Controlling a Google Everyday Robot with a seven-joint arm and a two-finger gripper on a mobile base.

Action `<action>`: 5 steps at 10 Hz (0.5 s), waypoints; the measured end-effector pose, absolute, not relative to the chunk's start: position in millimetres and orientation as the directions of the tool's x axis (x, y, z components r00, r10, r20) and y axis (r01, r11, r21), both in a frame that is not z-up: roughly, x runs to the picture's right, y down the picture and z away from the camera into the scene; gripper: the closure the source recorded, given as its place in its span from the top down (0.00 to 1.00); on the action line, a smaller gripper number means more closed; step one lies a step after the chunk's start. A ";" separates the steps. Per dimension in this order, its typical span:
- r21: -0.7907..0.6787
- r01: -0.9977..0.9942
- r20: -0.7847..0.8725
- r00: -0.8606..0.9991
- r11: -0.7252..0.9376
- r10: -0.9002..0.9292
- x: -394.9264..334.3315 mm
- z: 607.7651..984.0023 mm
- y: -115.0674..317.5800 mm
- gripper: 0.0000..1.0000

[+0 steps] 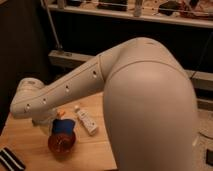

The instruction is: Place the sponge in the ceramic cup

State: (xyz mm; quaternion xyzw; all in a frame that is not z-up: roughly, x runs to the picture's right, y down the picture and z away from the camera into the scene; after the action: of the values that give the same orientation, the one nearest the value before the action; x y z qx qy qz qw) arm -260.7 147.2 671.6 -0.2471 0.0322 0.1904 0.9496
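Sponge (63, 126), dark blue, is held well above the table, passing the orange-red bowl (61, 146); I take the ceramic cup to be the grey-blue one at the table's left, now hidden by the arm. The big white arm (75, 85) slants down from the right and hides most of the gripper (52, 123). The gripper is tucked under the wrist, over the bowl's left side, its fingers pressed together on the sponge as far as I can judge, carrying the block on past the bowl. A white bottle (86, 121) lies just beside the bowl. A striped cloth (8, 159) lies well apart at the corner of the wooden table (25, 137).
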 end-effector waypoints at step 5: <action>-0.475 -0.338 -0.118 0.939 0.812 0.322 -317.0 691.1 137.6 0.23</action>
State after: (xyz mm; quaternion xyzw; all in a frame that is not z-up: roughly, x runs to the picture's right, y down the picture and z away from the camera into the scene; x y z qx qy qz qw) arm -317.0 137.6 691.1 -0.2526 0.0162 0.1732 0.9518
